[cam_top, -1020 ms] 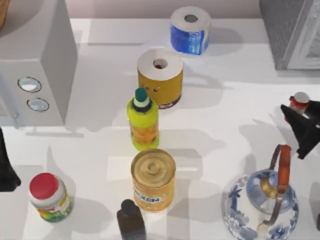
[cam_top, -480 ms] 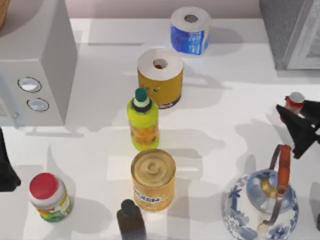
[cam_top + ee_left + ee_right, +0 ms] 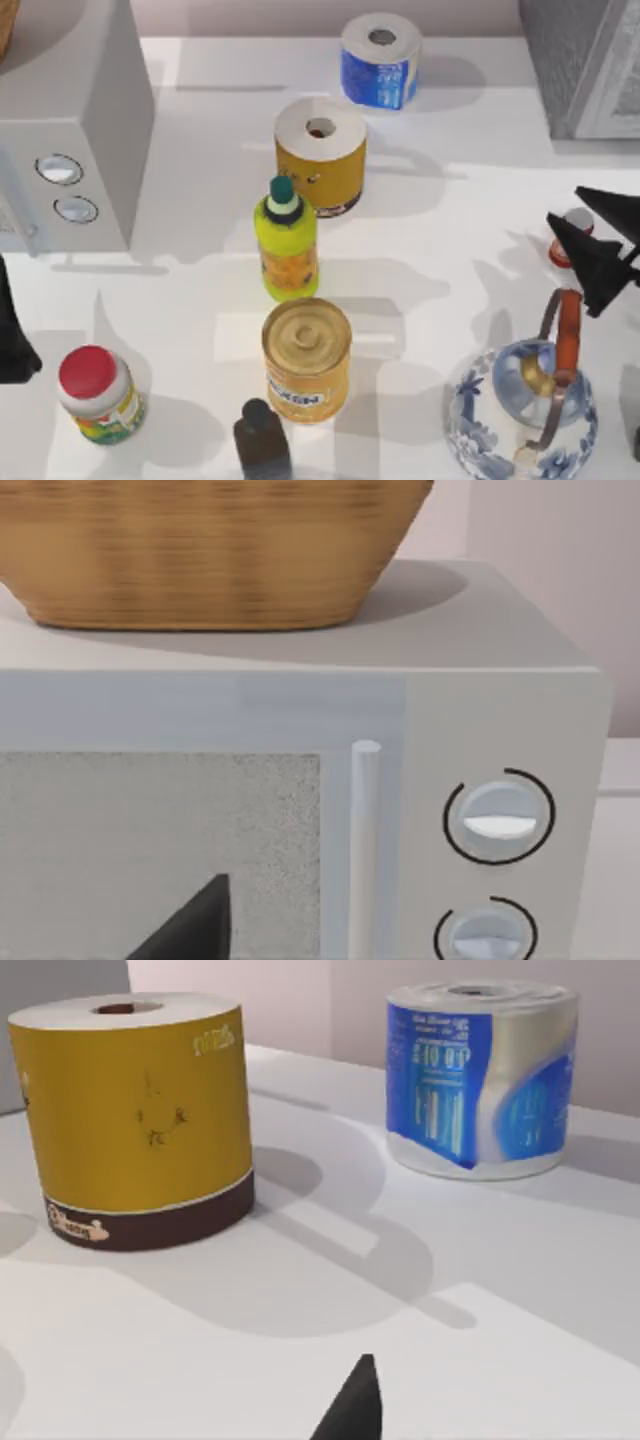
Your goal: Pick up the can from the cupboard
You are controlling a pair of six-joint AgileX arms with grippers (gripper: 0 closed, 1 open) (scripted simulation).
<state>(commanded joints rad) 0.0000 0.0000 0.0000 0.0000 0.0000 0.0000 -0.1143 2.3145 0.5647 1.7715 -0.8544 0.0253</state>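
Letting go of the small can [image 3: 576,222] is the step I judge to be in hand. The right gripper [image 3: 563,203] is at the right side of the table [image 3: 450,200], and its fingers are spread wide. The can stands on the table in the gap between them, in front of the grey cupboard [image 3: 580,70] and not inside it. I cannot tell if a finger still touches it.

To do this well, the fingers should come away from both sides of the can at its middle height. They should open slowly, so the light can does not tip or slide. The kettle [image 3: 525,400] is near, so the gripper should draw straight back.

The left gripper [image 3: 10,335] is parked at the table's left edge, facing the microwave [image 3: 300,810].
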